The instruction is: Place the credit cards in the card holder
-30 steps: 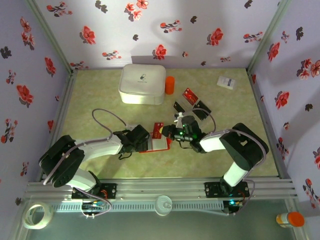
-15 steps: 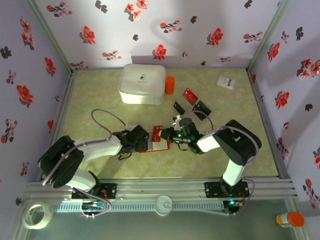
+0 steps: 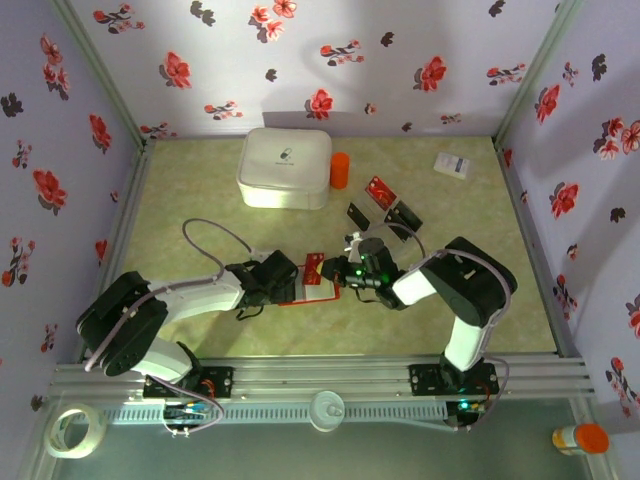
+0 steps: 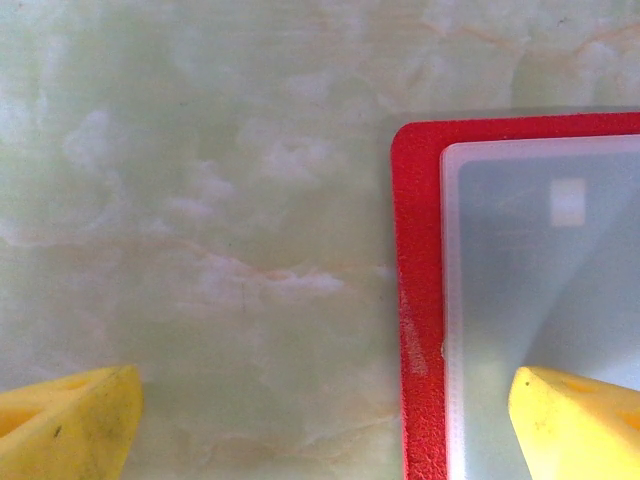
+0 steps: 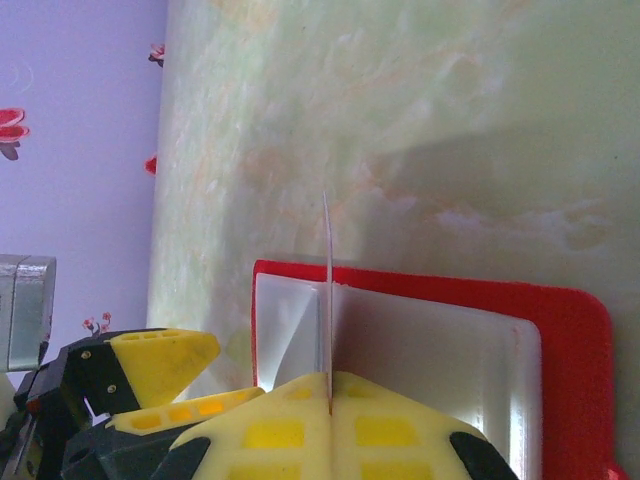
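Step now: card insertion. Your R gripper (image 5: 330, 398) is clamped on a card (image 5: 327, 290), edge-on above the open wallet (image 5: 570, 320), front-centre on the table (image 4: 200, 200). L gripper (image 4: 325, 420) gapes wide, one finger (image 4: 580, 420) over the wallet. Next: tilt card, slide in w/o buckling.

Pebbled red card holder (image 4: 420, 330), frosted plastic inside; smooth marbled table (image 4: 200, 200).

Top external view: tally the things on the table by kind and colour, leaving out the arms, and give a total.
Red credit cards: 2, one of them pinched in the right gripper
Dark credit cards: 2
Red card holder: 1
White boxes: 2, one big, one small
Orange cylinder: 1
Total: 8
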Controlling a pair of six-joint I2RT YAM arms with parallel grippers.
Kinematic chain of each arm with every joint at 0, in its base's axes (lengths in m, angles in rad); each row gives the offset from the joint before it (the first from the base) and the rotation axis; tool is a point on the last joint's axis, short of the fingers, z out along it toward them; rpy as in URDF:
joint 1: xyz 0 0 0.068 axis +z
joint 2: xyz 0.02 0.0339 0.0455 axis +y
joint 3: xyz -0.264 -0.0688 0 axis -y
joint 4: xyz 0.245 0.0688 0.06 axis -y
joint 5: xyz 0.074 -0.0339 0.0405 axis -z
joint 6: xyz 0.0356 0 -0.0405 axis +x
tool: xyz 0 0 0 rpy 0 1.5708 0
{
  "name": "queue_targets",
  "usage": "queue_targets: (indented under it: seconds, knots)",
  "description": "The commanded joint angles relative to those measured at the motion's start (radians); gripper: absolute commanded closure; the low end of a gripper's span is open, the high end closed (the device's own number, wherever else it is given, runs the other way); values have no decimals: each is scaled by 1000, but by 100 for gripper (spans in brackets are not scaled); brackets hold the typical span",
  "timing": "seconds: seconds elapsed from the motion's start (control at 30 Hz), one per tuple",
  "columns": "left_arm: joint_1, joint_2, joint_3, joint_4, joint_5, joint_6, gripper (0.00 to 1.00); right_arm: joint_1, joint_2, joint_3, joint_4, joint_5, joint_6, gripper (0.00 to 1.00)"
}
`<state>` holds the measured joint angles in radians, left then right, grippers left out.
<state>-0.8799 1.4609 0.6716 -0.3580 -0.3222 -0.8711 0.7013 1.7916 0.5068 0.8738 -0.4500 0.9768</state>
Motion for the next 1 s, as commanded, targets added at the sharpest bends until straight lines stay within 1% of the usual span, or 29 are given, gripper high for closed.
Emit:
queue_targets:
  seconds: [0.0,0.57,0.97]
  knots:
    - [-8,3,-29,-65,-18,-13,5,13,25,-14,43,-25,0,100]
    - [-12,3,-26,-67,-20,-15,6,20,37,-32,55,-68,4,100]
    - [-13,-2,-26,-71,-18,-15,6,20,63,-48,141,-74,51,100]
